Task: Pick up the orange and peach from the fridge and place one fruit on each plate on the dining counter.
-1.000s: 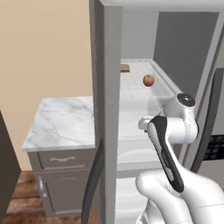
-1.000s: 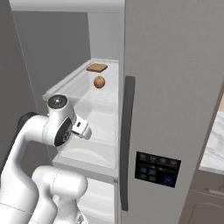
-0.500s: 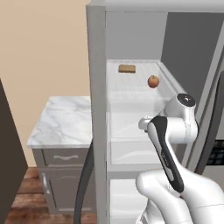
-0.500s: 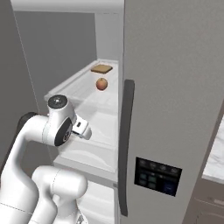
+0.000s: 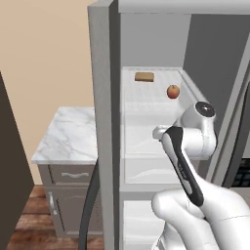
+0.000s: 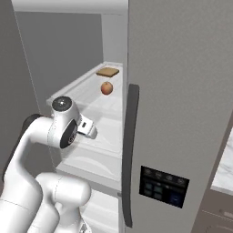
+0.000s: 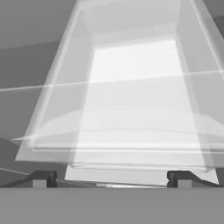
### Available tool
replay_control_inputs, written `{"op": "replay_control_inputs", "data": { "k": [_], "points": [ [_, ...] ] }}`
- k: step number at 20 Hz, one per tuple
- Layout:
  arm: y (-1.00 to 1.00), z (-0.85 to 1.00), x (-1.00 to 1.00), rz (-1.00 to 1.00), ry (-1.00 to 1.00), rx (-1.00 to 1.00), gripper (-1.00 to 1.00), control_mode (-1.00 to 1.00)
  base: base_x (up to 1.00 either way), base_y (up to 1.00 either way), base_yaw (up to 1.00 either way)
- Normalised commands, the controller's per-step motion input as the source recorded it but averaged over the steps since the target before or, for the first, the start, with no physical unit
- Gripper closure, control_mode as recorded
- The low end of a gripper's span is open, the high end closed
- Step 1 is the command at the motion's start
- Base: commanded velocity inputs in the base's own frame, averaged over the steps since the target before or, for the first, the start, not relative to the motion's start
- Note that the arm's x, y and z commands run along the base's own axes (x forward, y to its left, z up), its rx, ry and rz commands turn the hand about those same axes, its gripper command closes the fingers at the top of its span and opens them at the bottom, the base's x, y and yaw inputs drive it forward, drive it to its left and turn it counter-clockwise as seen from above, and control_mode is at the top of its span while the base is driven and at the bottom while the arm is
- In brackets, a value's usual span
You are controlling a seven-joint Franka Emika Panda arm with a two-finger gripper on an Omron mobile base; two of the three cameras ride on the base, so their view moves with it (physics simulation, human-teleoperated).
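Observation:
The grey fridge (image 5: 101, 97) stands open in front of me. A dull reddish peach (image 5: 173, 91) (image 6: 106, 88) rests on a pale shelf toward the back. My gripper (image 7: 111, 177) is open with nothing between its fingertips, and it looks into a translucent drawer (image 7: 131, 87) lower down in the fridge. In the right base view my hand (image 6: 87, 129) points into the fridge, below and in front of the peach. The orange, the plates and the dining counter are out of view.
A slice of bread (image 5: 144, 76) (image 6: 108, 71) lies behind the peach. A small marble-topped drawer cabinet (image 5: 73, 136) stands left of the fridge. The closed fridge door (image 6: 182, 91), with a long dark handle (image 6: 129, 150) and a control panel (image 6: 164, 186), is at my right.
The whole picture has shifted slightly, so the base has moved a little relative to the fridge. The arm has shifted slightly and the peach stays on its shelf.

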Motion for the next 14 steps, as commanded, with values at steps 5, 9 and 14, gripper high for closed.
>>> {"op": "replay_control_inputs", "data": {
  "k": [5, 9, 14],
  "points": [
    [0.00, 0.64, 0.30, 0.00, -0.17, -0.07, -1.00, -1.00, 0.00, 0.00, 0.00],
    [-0.12, 0.82, 0.01, 0.00, -0.16, -0.11, -1.00, -1.00, 0.00, 0.00, 0.00],
    [-0.37, 0.82, 0.04, 0.06, -0.10, -0.02, -1.00, -1.00, 0.00, 0.00, 0.00]
  ]
}}
